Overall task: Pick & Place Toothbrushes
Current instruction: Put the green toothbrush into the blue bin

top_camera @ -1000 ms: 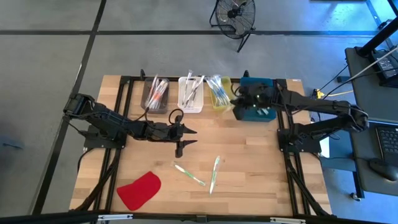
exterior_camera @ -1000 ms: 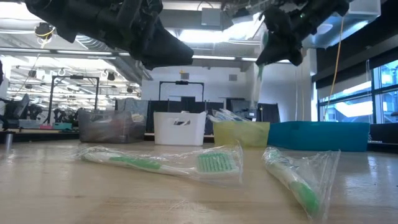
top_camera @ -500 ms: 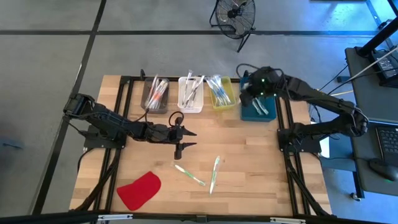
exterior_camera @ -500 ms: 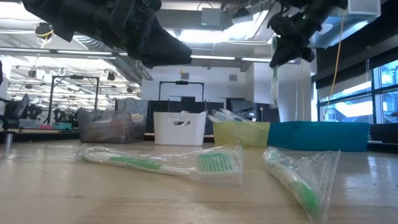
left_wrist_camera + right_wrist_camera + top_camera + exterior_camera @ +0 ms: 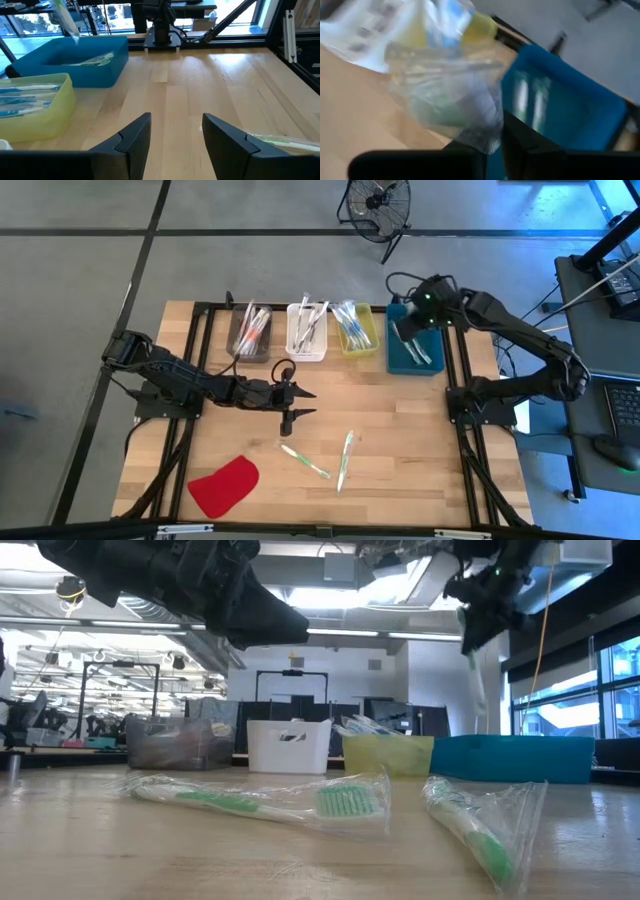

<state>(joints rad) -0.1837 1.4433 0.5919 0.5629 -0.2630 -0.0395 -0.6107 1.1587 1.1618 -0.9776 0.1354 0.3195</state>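
My right gripper (image 5: pixel 412 332) hangs over the blue bin (image 5: pixel 416 356), shut on a toothbrush (image 5: pixel 480 690) in a clear wrapper that dangles below it. The same toothbrush (image 5: pixel 66 19) shows in the left wrist view above the bin. Two more wrapped green toothbrushes (image 5: pixel 304 460) (image 5: pixel 345 459) lie flat on the wood near the table's front. My left gripper (image 5: pixel 302 402) hovers open above the table's middle, behind them, with nothing between its fingers (image 5: pixel 134 141). Other toothbrushes lie in the blue bin and stand in the grey, white and yellow bins. My right gripper pinches the toothbrush's clear wrapper (image 5: pixel 479 134) between its two fingers, at the wrapper's upper end. The fingers slant down from above. The toothbrush hangs below them, nearly upright and lifted clear, above the blue bin; the wrapper hides which part of the brush is inside the hold.
A row of bins stands along the far edge: grey (image 5: pixel 250 333), white (image 5: pixel 306 331), yellow (image 5: pixel 356 329), blue. A flat red cloth-like piece (image 5: pixel 224 486) lies at the near left. Bare wood lies between the bins and the loose toothbrushes.
My right gripper has swung toward the table's right and far edge and risen a little, tipping its fingers further down. The toothbrush went with it, from over the bin's left side to over its middle, still hanging clear.
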